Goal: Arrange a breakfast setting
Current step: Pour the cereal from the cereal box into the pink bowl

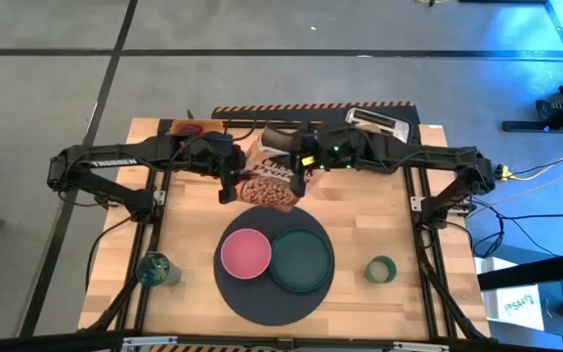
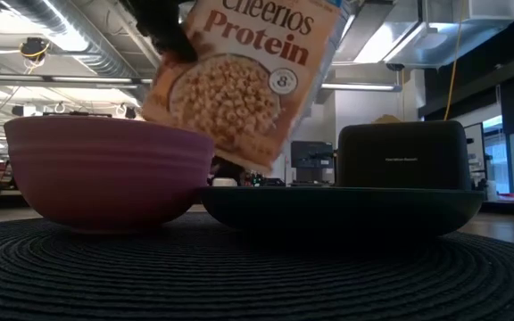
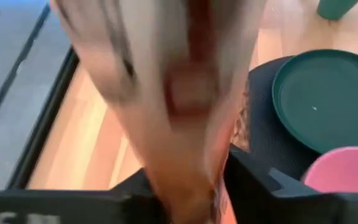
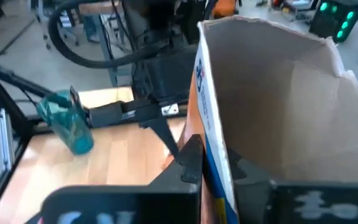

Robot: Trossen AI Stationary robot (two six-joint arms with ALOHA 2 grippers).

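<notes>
A Cheerios Protein cereal box (image 1: 267, 181) hangs tilted between my two grippers, above the table's middle and just beyond the round dark grey mat (image 1: 262, 298). The low view shows the box (image 2: 239, 80) over the pink bowl (image 2: 105, 169). My left gripper (image 1: 227, 188) is opening at the box's left side. My right gripper (image 1: 301, 168) is shut on its open end. The pink bowl (image 1: 246, 252) and the dark green plate (image 1: 302, 260) rest on the mat. The small pale-green cup (image 1: 380, 268) stands on the table to the mat's right. Spoon and bagel-like ring are out of view. My left gripper is letting go of the box (image 3: 188, 180) between its two fingers (image 3: 257, 183), coming from the table's left. The box is blurred and close to the camera, so which part is between them cannot be told. The box is clear of the table. My right gripper holds one side wall of the box's open top (image 4: 213, 155). One finger (image 4: 188, 165) is outside the wall and the other seems to be inside the opening. It comes from the table's right. The open end faces the wrist camera and the box is lifted clear.
A black toaster (image 1: 377, 120) stands at the far edge. A teal glass (image 1: 156, 268) stands near the front left and also shows in the right wrist view (image 4: 67, 121). A small red thing (image 1: 190, 128) lies at the far left. Bare wood lies on both sides of the mat.
</notes>
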